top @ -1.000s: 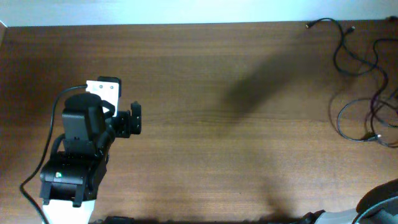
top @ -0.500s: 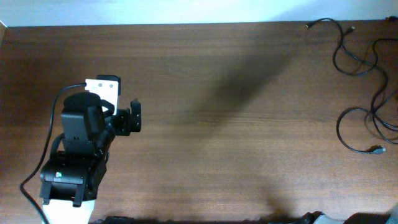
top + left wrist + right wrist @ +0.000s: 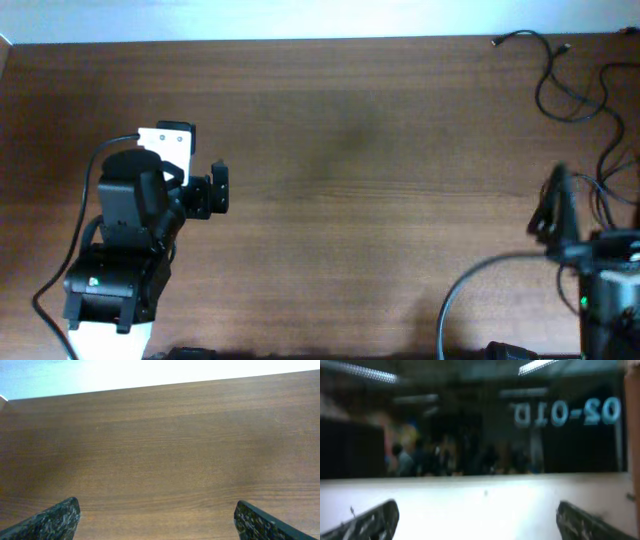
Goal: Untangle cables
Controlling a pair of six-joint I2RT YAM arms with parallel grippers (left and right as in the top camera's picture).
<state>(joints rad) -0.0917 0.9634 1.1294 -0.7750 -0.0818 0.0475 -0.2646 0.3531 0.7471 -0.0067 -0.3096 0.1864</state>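
Thin black cables [image 3: 572, 88] lie in loose loops at the table's far right corner, and a lower loop is partly hidden behind my right arm. My right gripper [image 3: 555, 198] stands just left of that loop, lifted and pointing away from me. In the blurred right wrist view its fingers [image 3: 372, 520] are wide apart around nothing; the right gripper [image 3: 477, 522] is open. My left gripper [image 3: 218, 189] rests over bare wood at the left, far from the cables. It is open and empty in the left wrist view [image 3: 157, 521].
The brown wooden table [image 3: 350, 200] runs to a pale far edge at the top. The left arm's base [image 3: 105, 290] fills the near left corner, and the right arm's body [image 3: 610, 300] with its own grey lead fills the near right corner.
My right arm has come into view at the lower right and now covers part of the lower cable loop. That loop's end shifted slightly. The left arm has not moved.
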